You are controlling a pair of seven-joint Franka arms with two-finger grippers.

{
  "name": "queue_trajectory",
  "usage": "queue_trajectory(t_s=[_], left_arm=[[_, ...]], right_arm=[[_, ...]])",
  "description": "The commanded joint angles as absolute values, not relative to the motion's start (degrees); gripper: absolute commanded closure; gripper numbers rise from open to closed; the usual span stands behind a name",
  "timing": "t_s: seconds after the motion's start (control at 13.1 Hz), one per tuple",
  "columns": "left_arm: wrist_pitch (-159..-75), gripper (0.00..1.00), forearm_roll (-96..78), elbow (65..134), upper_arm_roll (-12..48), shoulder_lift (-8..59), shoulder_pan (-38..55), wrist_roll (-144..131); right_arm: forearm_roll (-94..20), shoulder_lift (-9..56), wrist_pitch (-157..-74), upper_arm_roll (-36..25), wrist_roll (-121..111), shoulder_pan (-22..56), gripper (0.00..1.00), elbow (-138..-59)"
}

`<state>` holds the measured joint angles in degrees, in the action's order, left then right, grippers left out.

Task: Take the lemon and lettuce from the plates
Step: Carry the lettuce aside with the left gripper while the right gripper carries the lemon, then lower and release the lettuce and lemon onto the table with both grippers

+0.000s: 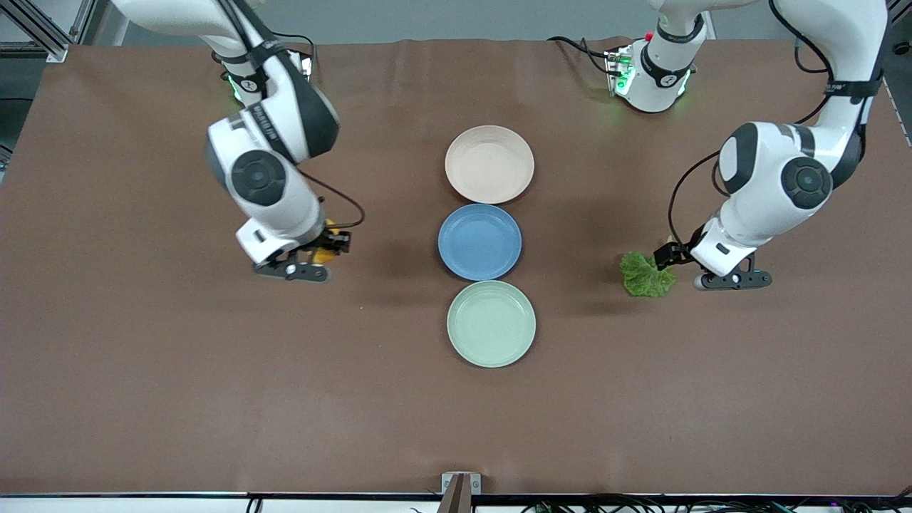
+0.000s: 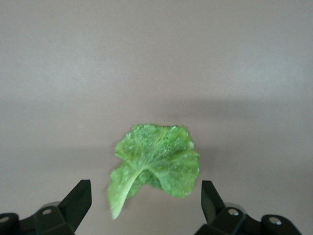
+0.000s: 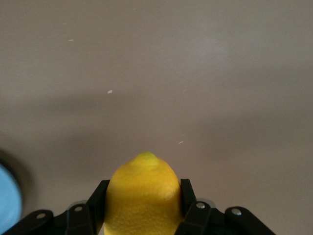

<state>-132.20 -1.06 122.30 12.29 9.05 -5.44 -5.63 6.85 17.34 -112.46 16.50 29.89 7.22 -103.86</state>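
Table (image 1: 142, 399): brown surface, 3 plates in a row down its middle.
Beige plate (image 1: 489, 164): farthest from the front camera of the 3, nothing in it.
Blue plate (image 1: 479, 242): between the other 2, nothing in it.
Green plate (image 1: 491, 323): nearest the front camera, nothing in it.
Lemon (image 3: 142, 196): yellow, 1 pointed end showing; clamped between the right gripper's fingers, off the plates, over bare table toward the right arm's end, level with the blue plate. In the front view only a sliver of it (image 1: 324, 251) shows under the wrist.
Right gripper (image 1: 329, 246): clenched on the lemon, 1 finger (image 3: 188, 203) pressed to each side of the fruit.
Lettuce (image 1: 645, 274): 1 crinkly green leaf with a pale stem, lying on bare table toward the left arm's end, well apart from the plates. In the left wrist view it (image 2: 156, 166) sits between the 2 fingers, touched by neither.
Left gripper (image 1: 670, 255): released, jaws spread wide, high over the table just beside the lettuce; fingers (image 2: 78, 200) stand clear of the leaf on both sides.
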Motion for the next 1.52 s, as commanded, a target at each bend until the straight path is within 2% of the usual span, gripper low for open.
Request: queue_trajectory(t_s=[0.0, 0.3, 0.53, 0.91, 1.45], left_arm=[[-126.4, 0.01, -0.8, 120.2, 12.7, 4.2, -5.7, -4.0], [-110.2, 0.01, -2.9, 108.6, 12.1, 1.1, -5.8, -4.0], [-100.3, 0.01, -3.1, 100.2, 12.3, 1.0, -7.3, -4.9], [-98.0, 0.00, -3.1, 97.7, 12.1, -4.0, -7.9, -4.4], [-97.6, 0.00, -2.6, 91.2, 12.7, -2.0, -7.4, -5.0]], right_arm=[[5.7, 14.2, -116.5, 17.9, 17.8, -0.6, 0.98, -109.8], [5.6, 15.4, -134.7, 17.8, 3.6, -8.2, 0.98, -120.7], [5.6, 19.2, -141.0, 17.8, -2.7, -11.9, 0.98, -122.8], [5.7, 23.3, -145.3, 17.7, -5.4, -14.3, 0.98, -123.9], [5.7, 26.6, -149.6, 17.7, -4.7, -14.2, 0.98, -125.1]])
